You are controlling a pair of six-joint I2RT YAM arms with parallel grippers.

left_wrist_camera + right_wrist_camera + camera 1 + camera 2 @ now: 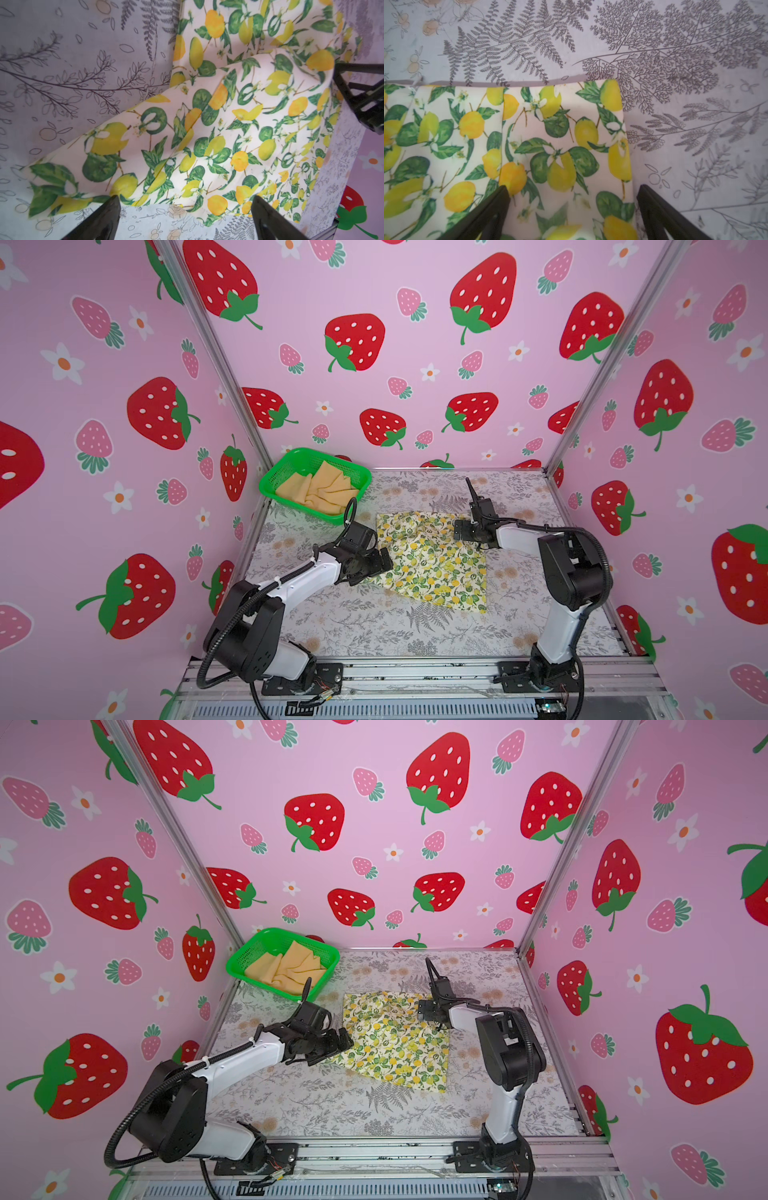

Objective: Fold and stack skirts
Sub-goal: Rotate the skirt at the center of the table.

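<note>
Nearest us, the left gripper (384,561) stands with its jaws wide and empty at the left edge of the lemon skirt (432,564), which lies partly doubled over in the middle of the bench (374,626). Farther back, the right gripper (458,529) is likewise spread wide and holds nothing. Its wrist view shows it straddling the skirt's side edge near a corner. We judge the step in hand to be the folding of this first skirt. Next, each pincer must sink onto its edge, pinch both layers (thin cloth slips easily) and carry them across together. In the far left corner, the mustard skirt (320,489) lies rumpled in the green basket (266,485), not yet folded.
</note>
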